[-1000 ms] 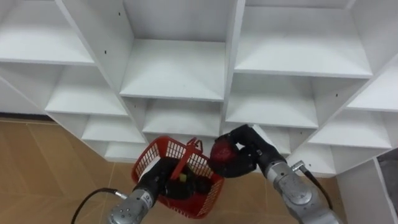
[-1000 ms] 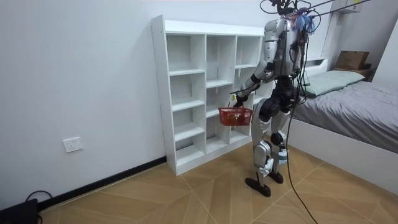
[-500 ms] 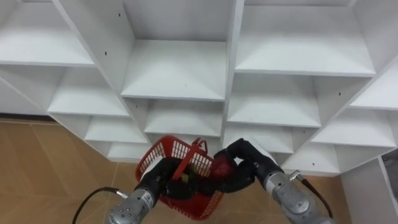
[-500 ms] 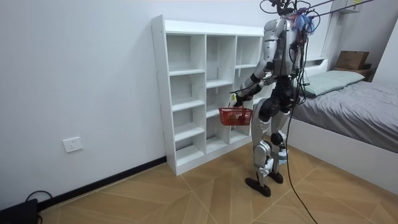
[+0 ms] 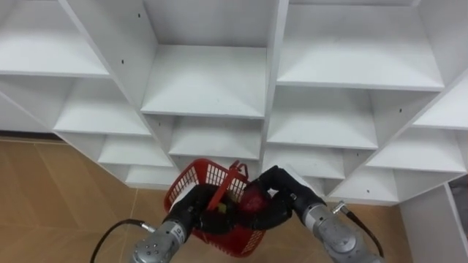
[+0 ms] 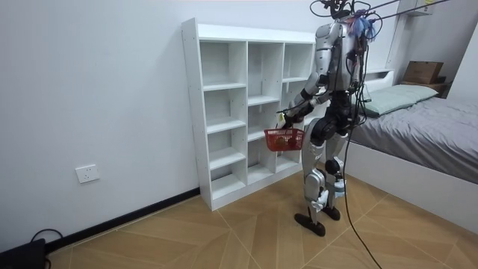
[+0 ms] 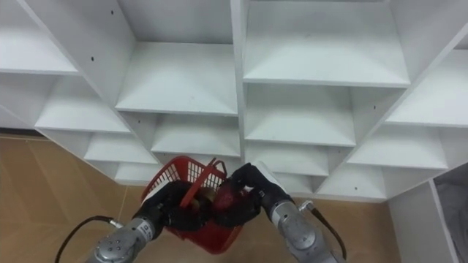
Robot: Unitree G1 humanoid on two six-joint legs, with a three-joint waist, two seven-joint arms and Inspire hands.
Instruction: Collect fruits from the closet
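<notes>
The robot stood upright facing the white closet (image 5: 205, 80), close to its middle and right columns. In the eye views its left hand (image 5: 191, 212) had its fingers curled round the handle of a red basket (image 5: 207, 175), which hung in front of the lower shelves, above the wooden floor (image 5: 51, 190). The right hand (image 5: 284, 191) reached in from the right, fingers and thumb wrapped round a red fruit (image 5: 254, 202). Hand and fruit sat at the basket's right rim, the fruit over the basket's inside. Whether it touched the basket could not be told. A small yellowish thing (image 5: 218, 207) lay inside the basket, just beside the left hand. What it was could not be made out.

The room view added what the head cameras left out: the closet against a white wall, the basket held at about hip level before the robot, a bed (image 6: 426, 127) behind it at the room view's right, and a wall socket (image 6: 87, 173) well to the closet's left. From there the hands were too small for their fingers to be read.
</notes>
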